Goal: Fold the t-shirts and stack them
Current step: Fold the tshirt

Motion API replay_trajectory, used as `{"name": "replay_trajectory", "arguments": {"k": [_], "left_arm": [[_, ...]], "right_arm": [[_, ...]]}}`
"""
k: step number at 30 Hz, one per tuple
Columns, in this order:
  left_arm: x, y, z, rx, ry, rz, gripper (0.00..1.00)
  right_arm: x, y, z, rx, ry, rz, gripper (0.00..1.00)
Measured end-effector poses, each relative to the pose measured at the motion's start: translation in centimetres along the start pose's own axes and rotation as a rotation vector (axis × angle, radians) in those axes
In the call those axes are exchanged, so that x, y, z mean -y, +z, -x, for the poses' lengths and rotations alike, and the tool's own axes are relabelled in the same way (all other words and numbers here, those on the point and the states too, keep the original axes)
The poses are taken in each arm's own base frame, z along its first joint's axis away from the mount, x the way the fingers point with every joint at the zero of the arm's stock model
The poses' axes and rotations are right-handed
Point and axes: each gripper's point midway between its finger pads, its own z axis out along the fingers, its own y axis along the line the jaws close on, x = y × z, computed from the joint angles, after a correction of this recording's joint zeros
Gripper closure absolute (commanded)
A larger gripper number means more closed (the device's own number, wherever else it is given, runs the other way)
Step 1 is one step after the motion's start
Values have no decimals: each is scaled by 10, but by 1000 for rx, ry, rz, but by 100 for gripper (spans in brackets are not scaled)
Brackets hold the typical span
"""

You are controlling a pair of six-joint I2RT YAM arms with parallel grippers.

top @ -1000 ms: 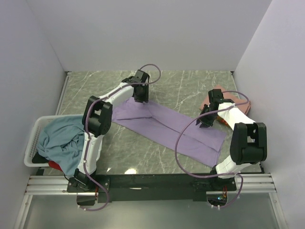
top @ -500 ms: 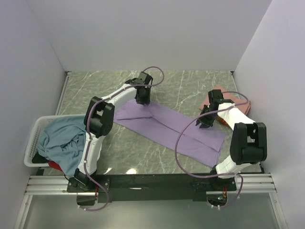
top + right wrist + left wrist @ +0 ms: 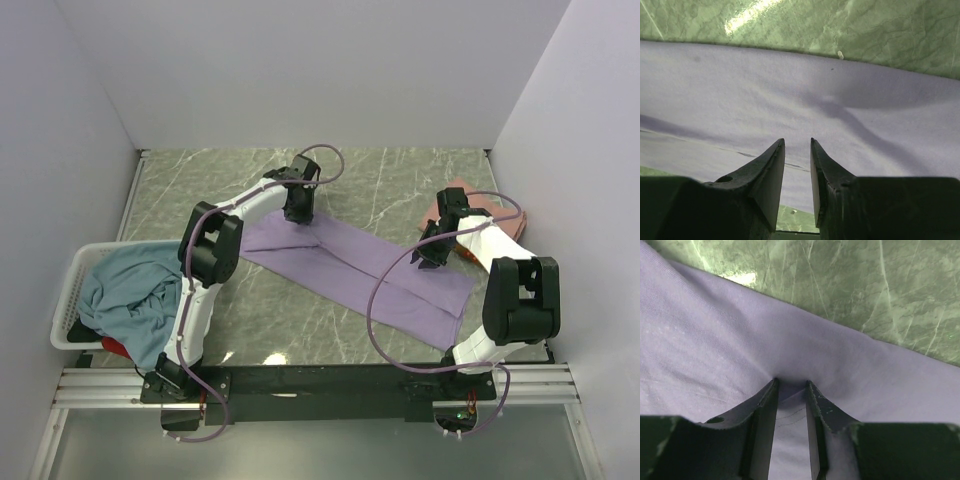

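Left fingers (image 3: pixel 760 415) closing on a puckered fold of the plain lavender-purple cloth t-shirt (image 3: pixel 350 268), far-left end. Shirt lies flat, folded long, across the green marbled desk (image 3: pixel 400 185). Right fingers (image 3: pixel 767 172) narrowly parted over its right end; whether they grip, cannot tell.

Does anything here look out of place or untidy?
The teal shirt spills over the near rim of the basket, with the red shirt poking out below it. The pink shirt lies folded near the right wall. The purple shirt lies flat, only diagonal on the table.
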Motion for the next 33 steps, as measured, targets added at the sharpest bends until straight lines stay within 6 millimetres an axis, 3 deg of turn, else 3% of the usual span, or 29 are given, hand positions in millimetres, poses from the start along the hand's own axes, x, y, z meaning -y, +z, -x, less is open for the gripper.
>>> {"name": "replay_trajectory", "arguments": {"k": [4,10,19,23,33], "left_arm": [[0,1,0,2,2,1,71],[0,1,-1,7,2,0,69],[4,-1,-5,13,7,4,80],[6,-4,-9,7,13,7,87],[7,-18,-18,5,13,14,90]], "right_arm": [[0,0,0,0,0,0,66],[0,0,0,0,0,0,66],[4,2,-5,-12,1,-8,66],[4,2,-5,-12,1,-7,66],[7,4,-10,-23,-1,-14,66]]}}
